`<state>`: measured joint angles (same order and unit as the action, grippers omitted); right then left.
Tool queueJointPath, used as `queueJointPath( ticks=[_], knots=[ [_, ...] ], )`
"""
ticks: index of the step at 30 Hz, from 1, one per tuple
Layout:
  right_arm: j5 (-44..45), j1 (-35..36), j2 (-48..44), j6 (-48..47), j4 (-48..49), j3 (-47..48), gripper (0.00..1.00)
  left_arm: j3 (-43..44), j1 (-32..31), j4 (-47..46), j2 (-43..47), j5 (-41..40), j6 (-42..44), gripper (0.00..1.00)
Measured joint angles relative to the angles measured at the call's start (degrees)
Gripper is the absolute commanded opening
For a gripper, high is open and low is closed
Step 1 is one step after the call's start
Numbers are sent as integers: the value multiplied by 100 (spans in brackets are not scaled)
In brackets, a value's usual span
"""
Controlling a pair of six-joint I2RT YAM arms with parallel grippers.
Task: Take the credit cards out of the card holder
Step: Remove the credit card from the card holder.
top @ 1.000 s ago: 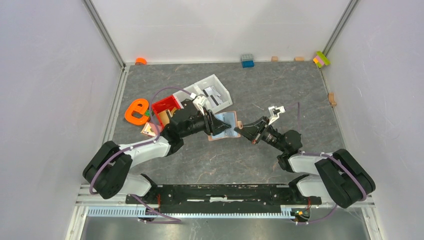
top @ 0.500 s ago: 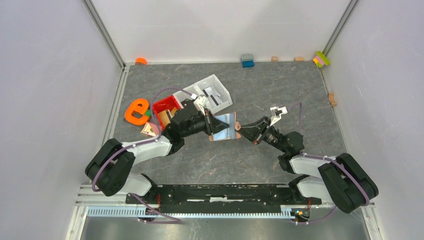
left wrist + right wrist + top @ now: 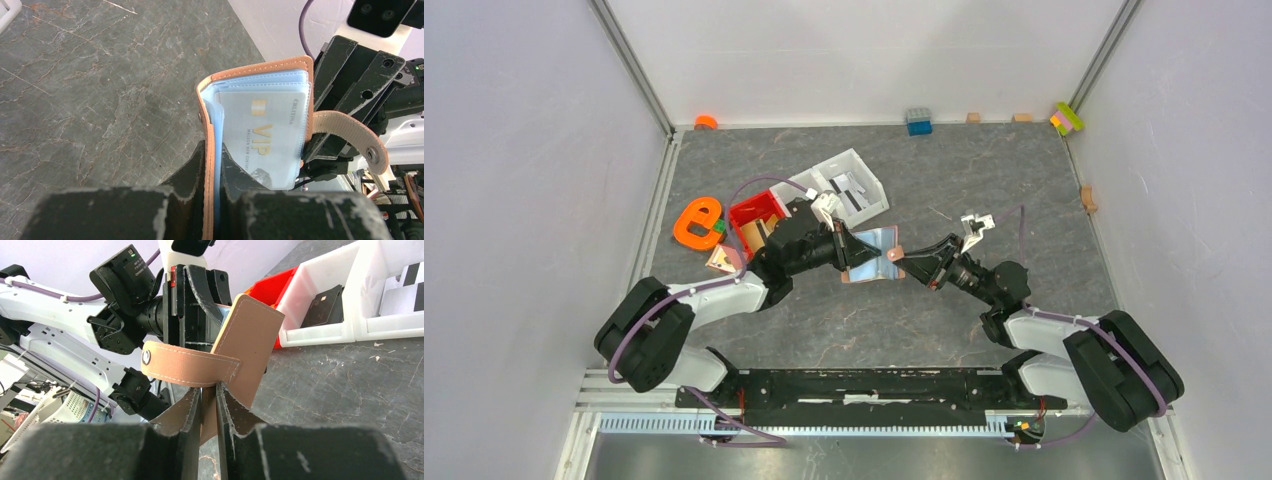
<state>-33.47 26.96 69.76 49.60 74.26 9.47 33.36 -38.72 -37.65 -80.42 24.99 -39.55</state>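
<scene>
- Card holder (image 3: pixel 260 67): tan-brown, leather-like, stitched along the edge. It stands open and on edge between the two hands, over the middle of the bench (image 3: pixel 984 180). It does not touch the bench.
- Pale blue-grey card (image 3: pixel 265 135): sits inside the card holder in the front one of several clear sleeves (image 3: pixel 300 80). It has "VIP" in gold lettering and a small gold chip mark. Its top edge is just below the holder's rim.
- Closing tab (image 3: pixel 185 365): a tan strap with a snap stud at its free end. It sticks out sideways from the cover on the right hand's side and is unfastened.
- Left hand (image 3: pixel 212 150): clenched on the holder's near cover, with one finger on each face of the leather.
- Right hand (image 3: pixel 207 390): the fingers stand close on either side of the opposite cover, just under the tab. Whether they press the leather or stand slightly off it cannot be told.
- Red bin (image 3: pixel 754 215): on the bench behind the left hand, touching the white tray (image 3: pixel 849 160).
- White-and-black packets (image 3: pixel 849 190): lie in the white tray.
- Orange letter-shaped piece (image 3: pixel 696 222): lies flat, to the left of the red bin.
- Blue block (image 3: pixel 918 121): at the far edge of the bench, well apart from the hands.
</scene>
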Motion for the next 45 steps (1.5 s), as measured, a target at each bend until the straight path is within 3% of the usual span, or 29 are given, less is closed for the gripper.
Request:
queueJointPath(
  ticks=[5,11,19,26,29,34,35,39,42,44,45],
  knots=[
    [-24,0,66,57,162,0,7,0,0,4,0,-7,0,2],
    [-31,-2,120,94,190,0,5,0,0,26,0,-4,0,2],
    [452,26,-400,-621,-1405,295,38,0,35,170,0,-157,7,2],
    [719,28,-350,-876,-2079,319,59,0,22,389,0,-247,17,2],
    [708,39,-249,-898,-2118,319,74,4,-2,472,0,-240,17,2],
    [667,127,-107,-898,-2114,334,81,122,-26,498,-98,-166,17,2],
    [658,160,-83,-898,-2107,345,77,160,-28,496,-144,-125,17,2],
    [645,260,20,-940,-2087,407,49,249,-31,437,-350,74,11,5],
    [640,267,50,-951,-2087,446,34,258,-31,369,-466,238,-2,7],
    [656,267,50,-955,-2103,450,26,258,-31,339,-483,280,-7,15],
    [662,267,48,-968,-2122,452,24,258,-31,328,-483,286,-7,25]
  ],
)
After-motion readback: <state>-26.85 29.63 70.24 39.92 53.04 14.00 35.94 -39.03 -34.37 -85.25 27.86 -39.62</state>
